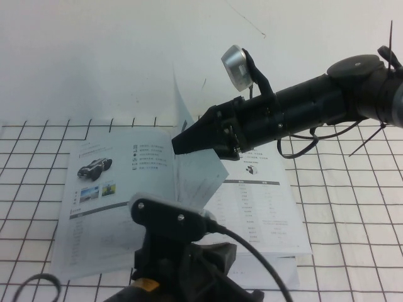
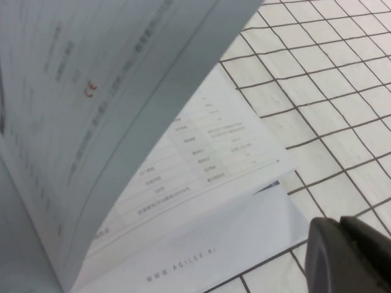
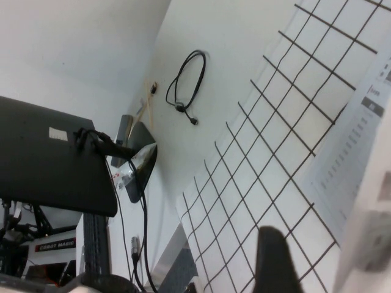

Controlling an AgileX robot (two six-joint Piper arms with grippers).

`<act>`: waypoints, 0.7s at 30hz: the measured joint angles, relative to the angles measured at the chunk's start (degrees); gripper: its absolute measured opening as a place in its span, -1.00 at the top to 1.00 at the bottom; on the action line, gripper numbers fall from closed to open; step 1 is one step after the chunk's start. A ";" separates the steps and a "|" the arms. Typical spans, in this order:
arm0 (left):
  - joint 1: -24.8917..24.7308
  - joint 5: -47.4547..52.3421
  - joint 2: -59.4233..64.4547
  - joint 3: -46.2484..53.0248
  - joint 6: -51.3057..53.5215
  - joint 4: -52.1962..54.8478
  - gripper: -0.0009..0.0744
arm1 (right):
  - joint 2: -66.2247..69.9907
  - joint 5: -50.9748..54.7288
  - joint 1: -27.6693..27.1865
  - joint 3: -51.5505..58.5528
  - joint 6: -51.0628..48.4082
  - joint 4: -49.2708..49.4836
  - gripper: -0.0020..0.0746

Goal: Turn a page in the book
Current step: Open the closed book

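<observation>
High view, book: the book (image 1: 119, 207) lies open on the gridded table (image 1: 352, 207); its left leaf carries a black wheeled robot photo, its right leaf tables of fine print.
High view, page: the page (image 1: 195, 173) stands lifted near the spine, rising toward 12 o'clock and curling toward 5 o'clock at its lower part.
High view, right gripper: the right gripper (image 1: 182, 143) reaches in from 3 o'clock, its tip right at the raised sheet, above the spine; its jaws stand wide apart with nothing clamped between them.
High view, left gripper: the left arm sits at 6 o'clock, below the book; its jaw tips are hidden from here.
Left wrist view, left gripper: the left gripper (image 2: 348, 256) shows only as a dark tip at 5 o'clock, off the paper, so its spread cannot be told.
Left wrist view, page: the sheet arches overhead from 10 o'clock, the flat right leaf beneath it.
Right wrist view: one dark finger (image 3: 278, 259) at 6 o'clock, a white paper edge at 3 o'clock.
Doing it well: the sheet probably needs a steady sweep toward 9 o'clock, kept low past the spine so it falls leftward rather than springing back.
</observation>
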 joint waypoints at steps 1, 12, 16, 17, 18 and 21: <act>0.01 -0.59 0.89 -0.86 0.00 0.00 0.98 | 0.00 0.30 0.00 0.00 -0.03 0.00 -0.09; -0.18 -13.49 8.91 -4.27 0.00 -1.08 0.98 | -0.39 2.00 0.00 0.00 -1.97 3.14 -0.09; -0.18 -17.09 8.91 -4.40 0.00 -2.70 0.98 | -2.26 2.09 0.00 0.00 -3.22 3.25 -0.05; -0.18 -17.70 8.91 -4.40 0.10 -3.41 0.98 | -2.89 2.13 0.00 0.00 -3.90 3.35 -0.02; -0.18 -18.24 8.91 -4.40 0.45 -4.30 0.98 | -3.50 2.13 0.00 0.00 -4.56 3.33 0.02; -0.18 -19.78 8.91 -4.40 1.95 -7.89 0.98 | -5.10 2.27 0.00 0.00 -6.73 3.33 0.16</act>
